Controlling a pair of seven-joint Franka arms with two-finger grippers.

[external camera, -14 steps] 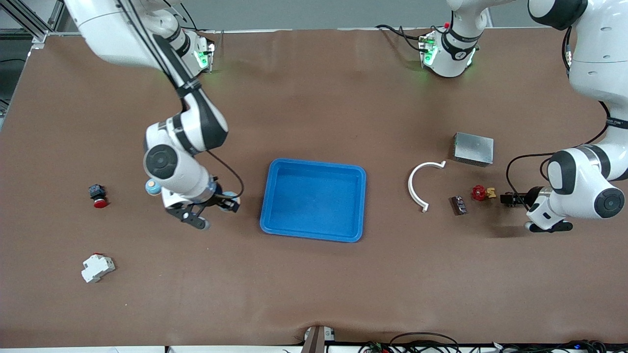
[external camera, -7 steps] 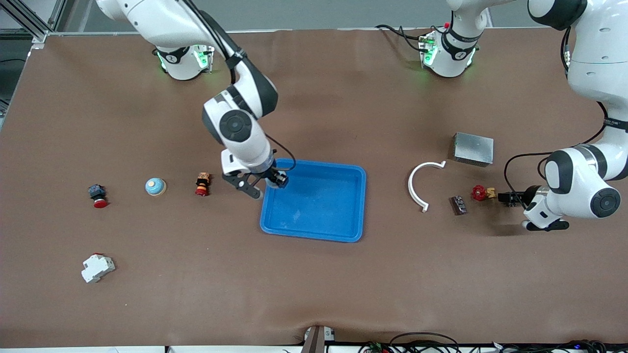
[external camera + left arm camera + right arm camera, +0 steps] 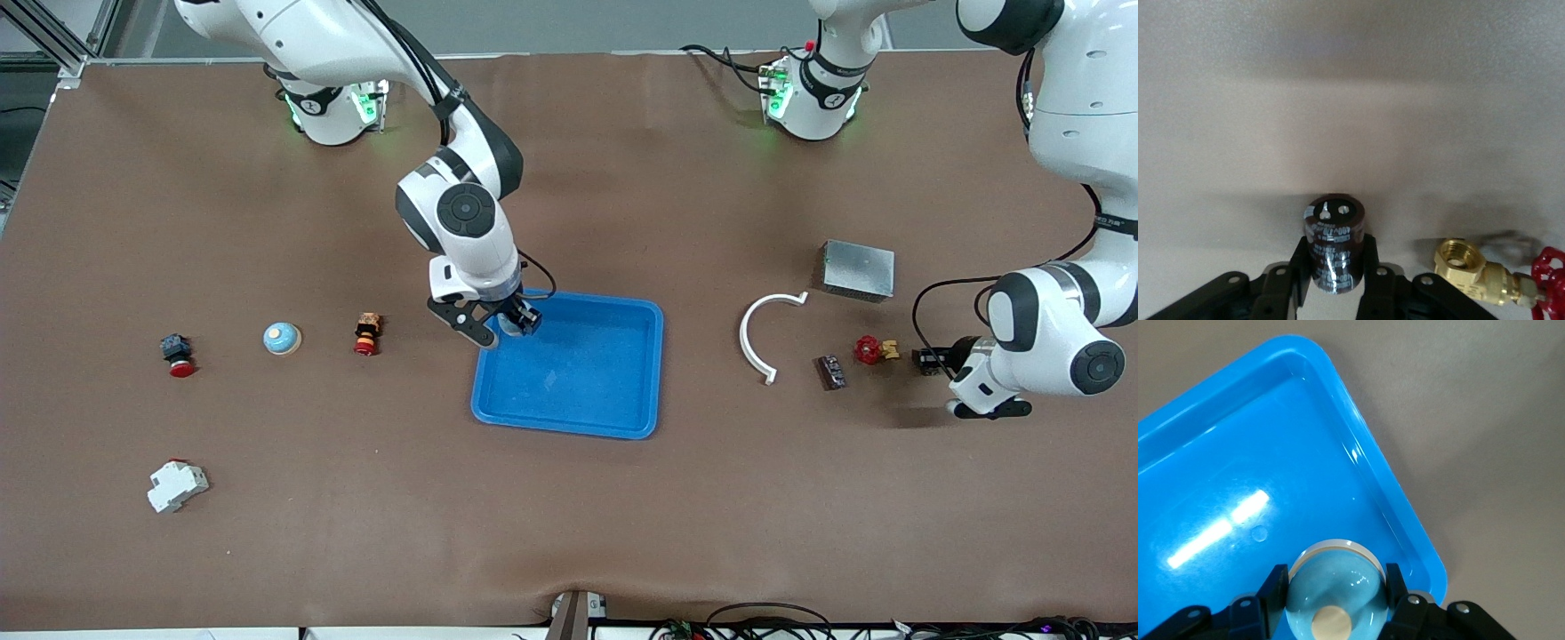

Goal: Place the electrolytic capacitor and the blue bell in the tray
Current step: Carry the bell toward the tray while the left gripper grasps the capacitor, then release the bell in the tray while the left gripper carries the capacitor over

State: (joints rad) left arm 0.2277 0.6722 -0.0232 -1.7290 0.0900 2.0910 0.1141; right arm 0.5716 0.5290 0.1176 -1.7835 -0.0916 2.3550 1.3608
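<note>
right tool (image 3: 507, 326): clamped on the blue bell (image 3: 1333, 587), over the tray (image 3: 569, 418) corner nearest the right arm's base.
risk, bell: so close to the rim, a release could have let it tip onto the worktop (image 3: 569, 533).
tray contents: nothing lay in it.
left tool (image 3: 1331, 283): clamped on the capacitor (image 3: 1333, 241), low at the left arm's end, beside a brass valve (image 3: 1471, 265).
risk, capacitor: gripped low on a smooth round can, it could have slipped or swung into the valve.
</note>
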